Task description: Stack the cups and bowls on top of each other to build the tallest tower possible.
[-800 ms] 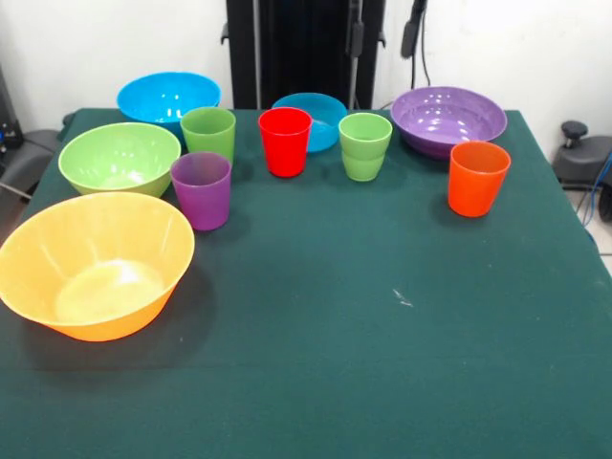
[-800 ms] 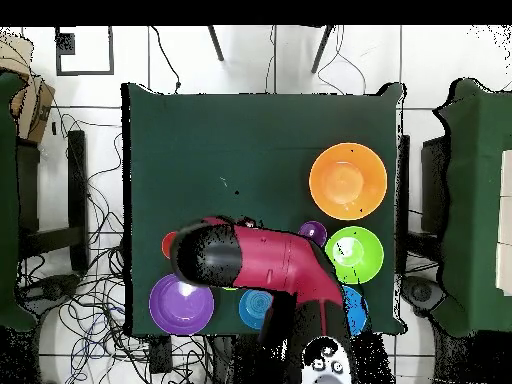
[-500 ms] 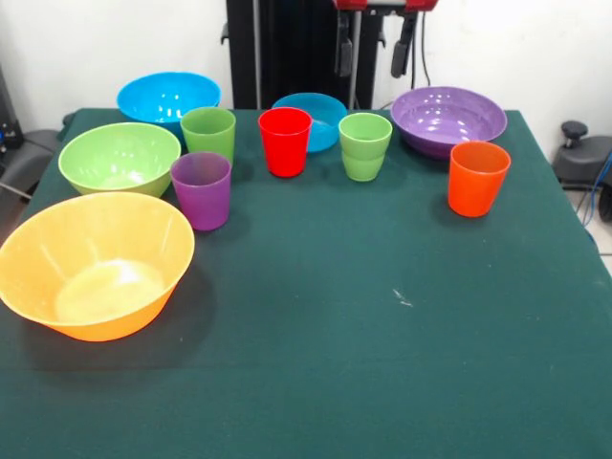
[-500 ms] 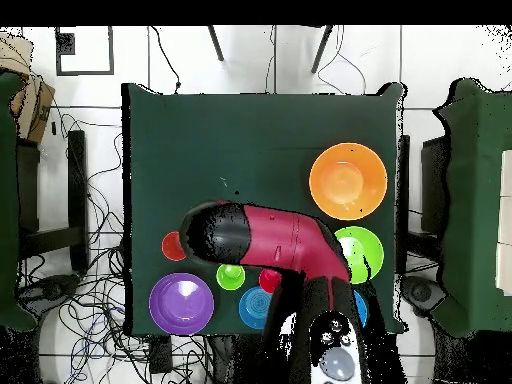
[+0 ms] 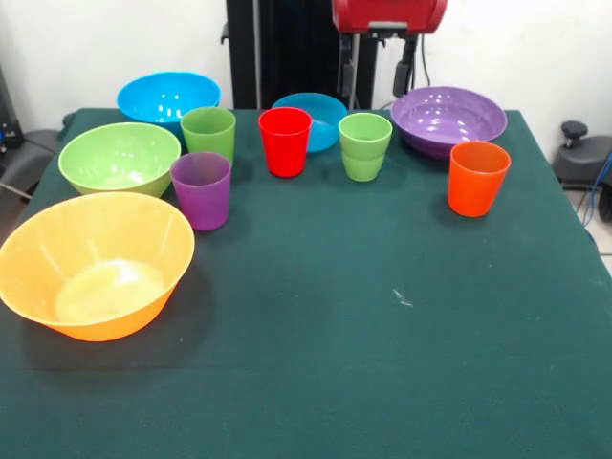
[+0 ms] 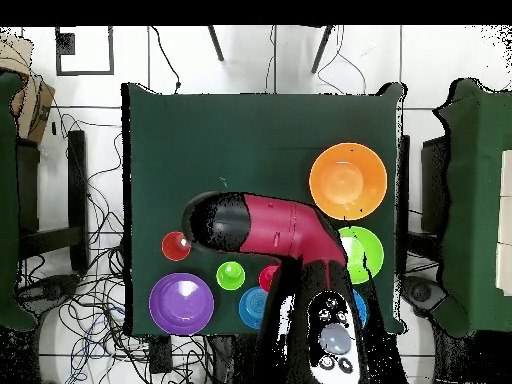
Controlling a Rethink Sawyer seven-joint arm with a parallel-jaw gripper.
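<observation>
My gripper (image 5: 378, 59) hangs at the top of the front view, open and empty, above the table's far edge between a small blue bowl (image 5: 320, 107) and the purple bowl (image 5: 448, 117). A red cup (image 5: 285, 141), two light green cups (image 5: 208, 134) (image 5: 364, 145), a purple cup (image 5: 202, 189) and an orange cup (image 5: 477, 178) stand upright and apart. The big yellow-orange bowl (image 5: 96, 263), the light green bowl (image 5: 119, 156) and a larger blue bowl (image 5: 168, 96) sit at the left. In the overhead view my arm (image 6: 265, 230) hides the gripper.
The black pedestal (image 5: 287, 43) rises behind the far edge. In the overhead view the arm covers the purple cup and parts of the light green bowl (image 6: 362, 253). Chairs and cables lie around the table (image 6: 250, 130).
The arm has swung out from the base over the table. The red gripper body has come down into the front view's top edge. Overhead, the orange cup and one green cup are uncovered.
</observation>
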